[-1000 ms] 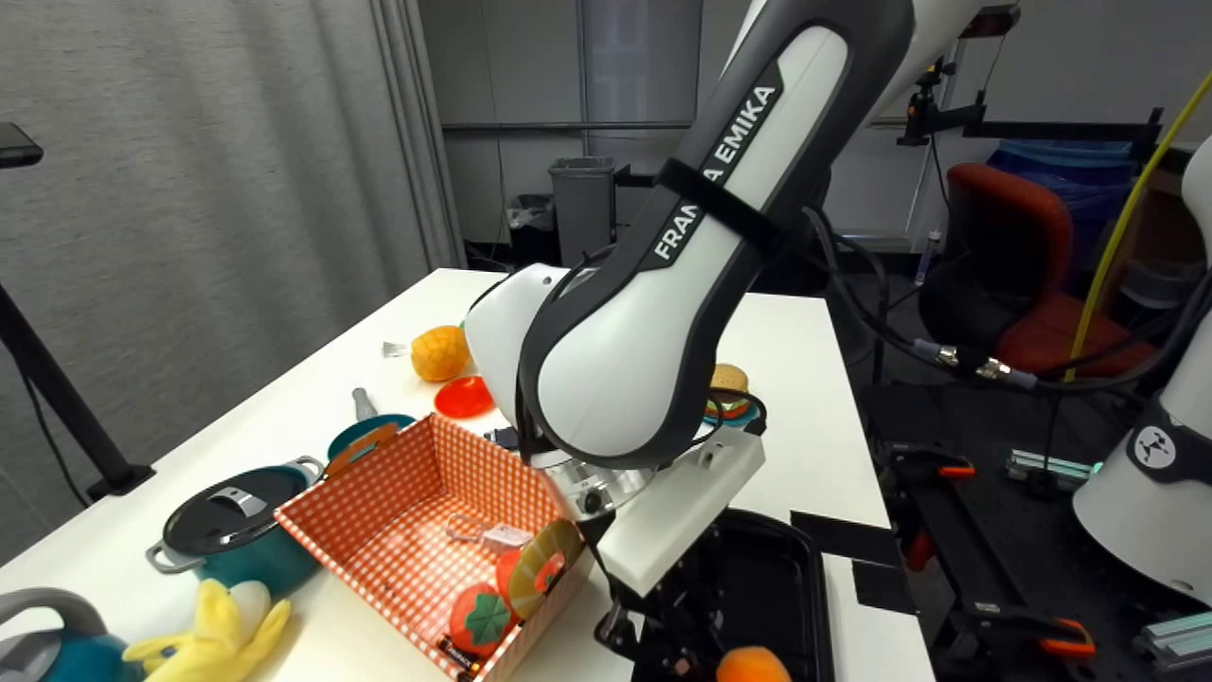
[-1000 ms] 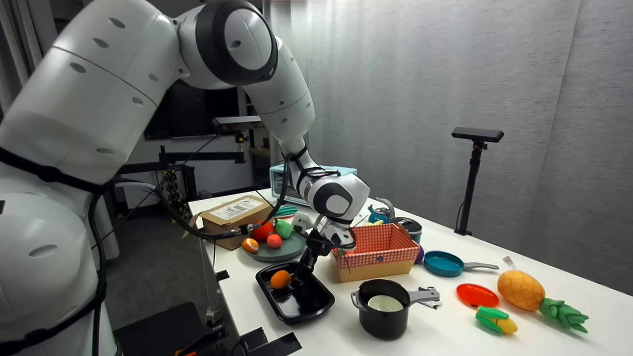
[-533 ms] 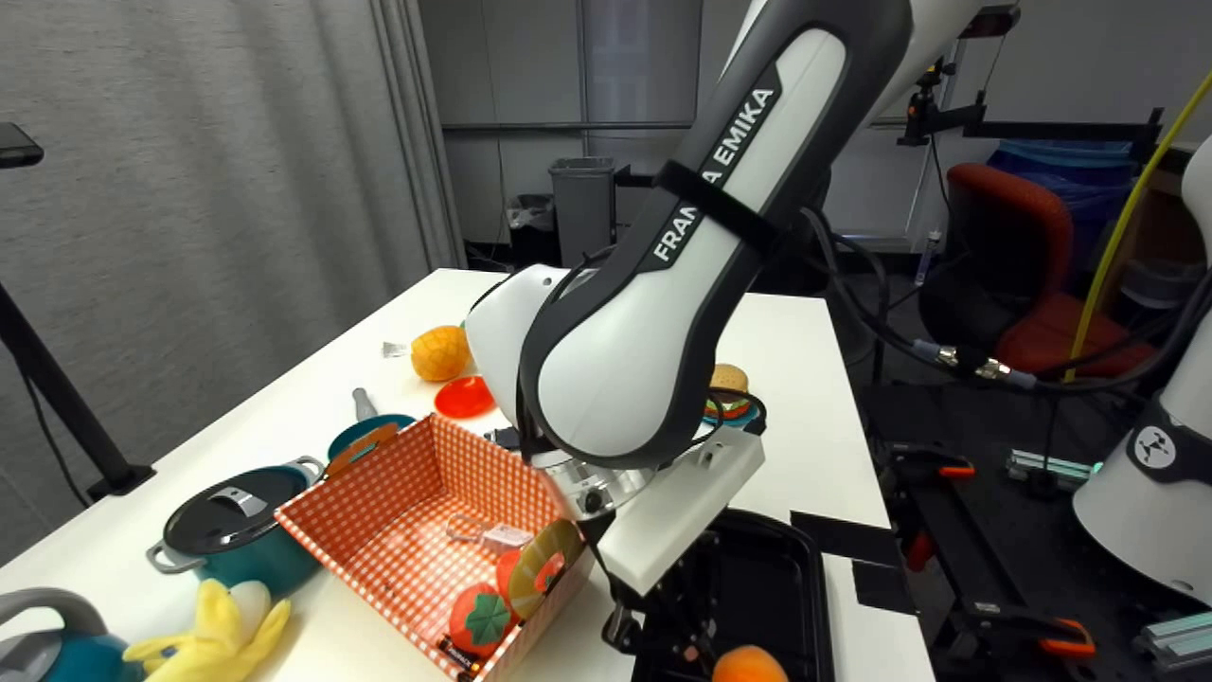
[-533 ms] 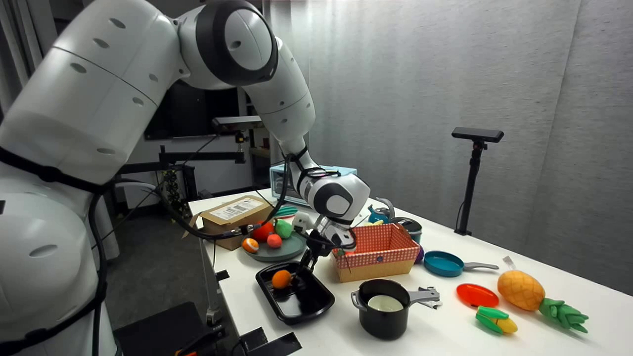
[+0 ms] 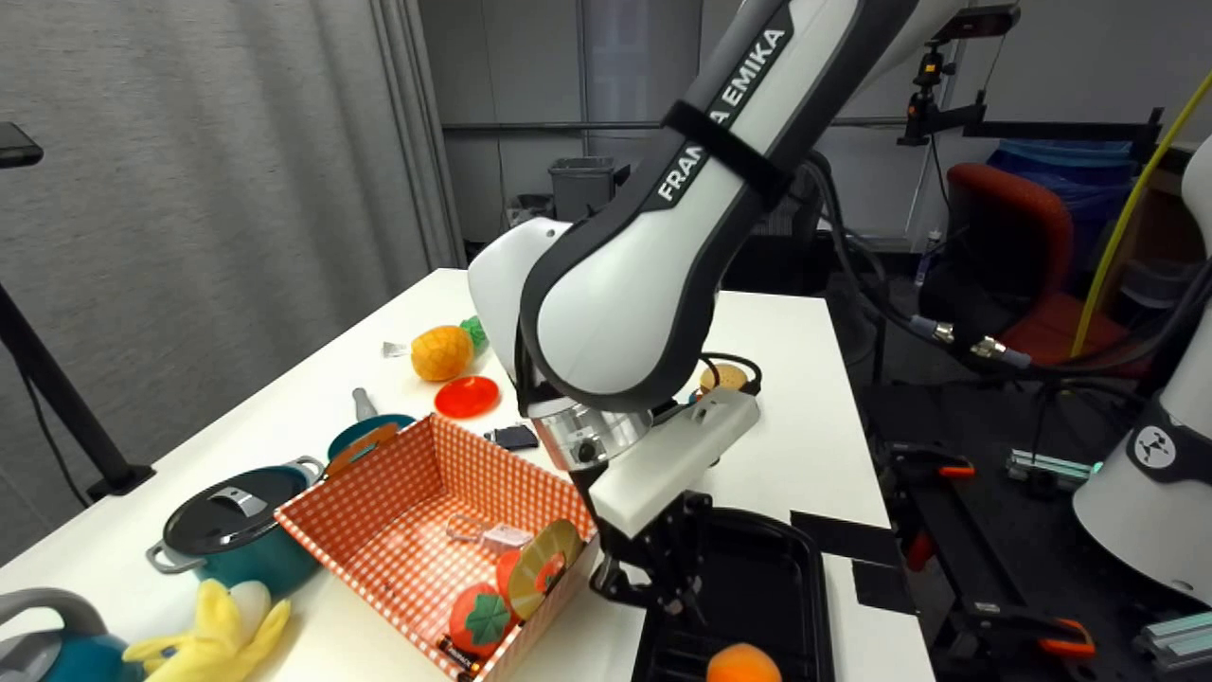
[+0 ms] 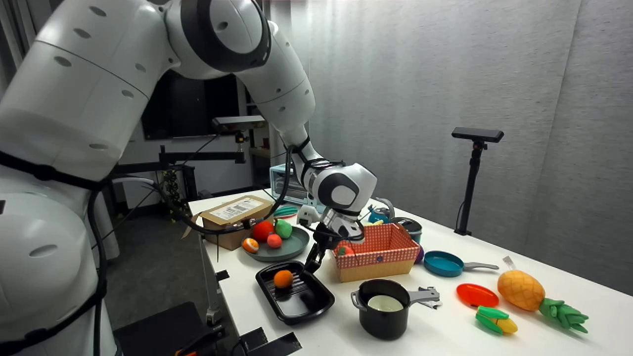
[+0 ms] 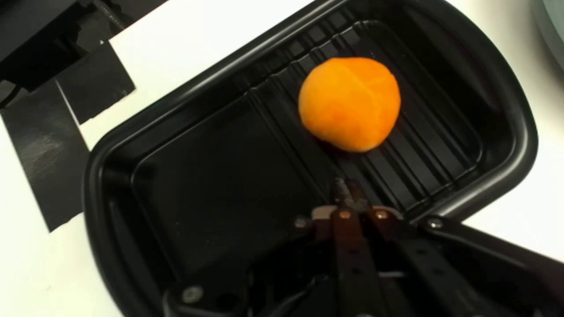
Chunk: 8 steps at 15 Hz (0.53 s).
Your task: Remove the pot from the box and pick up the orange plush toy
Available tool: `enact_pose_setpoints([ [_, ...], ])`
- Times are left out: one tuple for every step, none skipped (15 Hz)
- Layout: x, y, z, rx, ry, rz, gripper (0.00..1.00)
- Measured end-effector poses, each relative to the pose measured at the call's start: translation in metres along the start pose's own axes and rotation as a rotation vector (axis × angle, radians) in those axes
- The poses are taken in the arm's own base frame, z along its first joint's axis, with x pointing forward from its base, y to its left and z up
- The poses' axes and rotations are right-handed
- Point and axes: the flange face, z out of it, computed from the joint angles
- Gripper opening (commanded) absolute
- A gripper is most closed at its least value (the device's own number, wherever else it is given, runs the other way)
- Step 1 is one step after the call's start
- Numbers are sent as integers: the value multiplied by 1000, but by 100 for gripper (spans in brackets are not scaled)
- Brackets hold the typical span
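Orange and rounded, the plush toy [image 7: 350, 104] lies in the black rectangular tray [image 7: 189, 189] in the wrist view; near it, but apart, we see the black jointed gripper [image 7: 348, 193], fingertips together. In an exterior view, we find the round black grey-handled pot [image 6: 383, 322] standing on the white table [image 6: 440, 336], outside the red-and-white checked box [image 6: 366, 260].

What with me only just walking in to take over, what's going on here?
A robot arm is at work over a table with a black pot, a red checked box and an orange plush toy. The pot stands on the table, outside the box. The toy lies in the black tray; the gripper has its tips over that tray, shut, holding nothing and apart from the toy.
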Motion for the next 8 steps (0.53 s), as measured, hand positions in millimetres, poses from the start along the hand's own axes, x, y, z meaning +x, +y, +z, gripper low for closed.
enact_pose_setpoints([
  [0,7,-11,5,18,9,0],
  [0,16,-24,10,39,21,0],
  [0,26,-39,15,63,35,0],
  [0,38,-54,19,90,51,0],
  [0,51,-69,24,118,69,0],
  [-1,63,-84,28,147,87,0],
  [-2,76,-99,36,171,104,0],
  [-2,89,-113,51,191,121,0],
])
